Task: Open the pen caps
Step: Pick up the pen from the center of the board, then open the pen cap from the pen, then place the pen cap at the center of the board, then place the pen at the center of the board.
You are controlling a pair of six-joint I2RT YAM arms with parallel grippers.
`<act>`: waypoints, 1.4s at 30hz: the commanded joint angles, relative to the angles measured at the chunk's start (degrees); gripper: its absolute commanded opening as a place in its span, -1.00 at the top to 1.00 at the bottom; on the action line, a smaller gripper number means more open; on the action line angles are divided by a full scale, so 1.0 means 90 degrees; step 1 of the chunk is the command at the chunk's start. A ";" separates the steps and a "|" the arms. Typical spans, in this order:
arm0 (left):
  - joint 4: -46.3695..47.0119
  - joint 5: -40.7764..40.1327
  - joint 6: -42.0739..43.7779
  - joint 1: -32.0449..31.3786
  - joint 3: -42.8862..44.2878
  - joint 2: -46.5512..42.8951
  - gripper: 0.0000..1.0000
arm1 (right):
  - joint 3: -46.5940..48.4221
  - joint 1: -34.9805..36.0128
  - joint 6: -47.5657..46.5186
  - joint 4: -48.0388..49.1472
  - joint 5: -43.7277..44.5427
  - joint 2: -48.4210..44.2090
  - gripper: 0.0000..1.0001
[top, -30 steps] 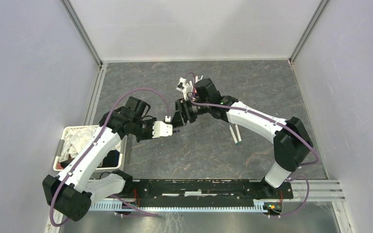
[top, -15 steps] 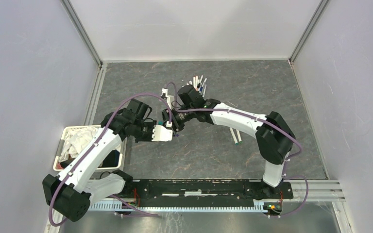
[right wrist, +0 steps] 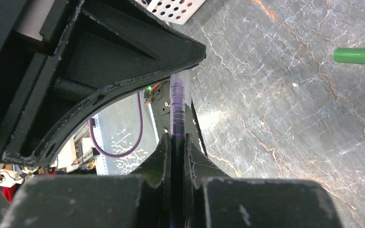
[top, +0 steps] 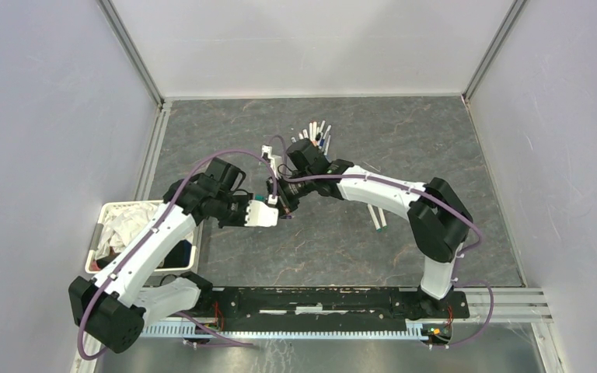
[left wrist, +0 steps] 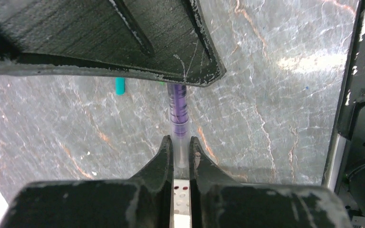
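Where both arms meet tip to tip above the table (top: 451, 148), the left gripper (left wrist: 181, 148) is pinched tight on the clear cap of 1 pen (left wrist: 181, 135). Facing it, the right gripper (right wrist: 177, 145) is clamped on that pen's purple barrel (right wrist: 177, 107) (cap and barrel look joined). Just past the left fingertips lies a teal cap (left wrist: 120, 86), and off to 1 side of the right gripper lies a green cap (right wrist: 358, 55). Behind the right gripper fans a heap of pens (top: 317, 132). 2 more pens (top: 377, 216) lie beside its forearm. A white basket (top: 124, 204) sits by the left arm.
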 commanded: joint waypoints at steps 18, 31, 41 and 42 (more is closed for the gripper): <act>0.1400 -0.1445 0.0016 -0.0012 -0.0009 0.1170 0.95 | -0.3144 -0.1475 -0.1283 -0.0531 0.0976 -0.3088 1.00; 0.3008 -0.1063 -0.1375 -0.0012 -0.0627 0.2691 0.95 | -0.4244 -0.1699 -0.1076 -0.0321 0.7258 -0.4912 1.00; 0.3239 -0.1029 -0.1731 -0.0012 -0.0569 0.2929 0.49 | -0.4946 -0.1932 -0.0965 0.0573 0.7399 -0.4326 1.00; 0.3195 -0.0962 -0.1774 -0.0012 -0.0516 0.2892 0.36 | -0.4961 -0.1955 -0.0995 0.0614 0.7377 -0.4249 1.00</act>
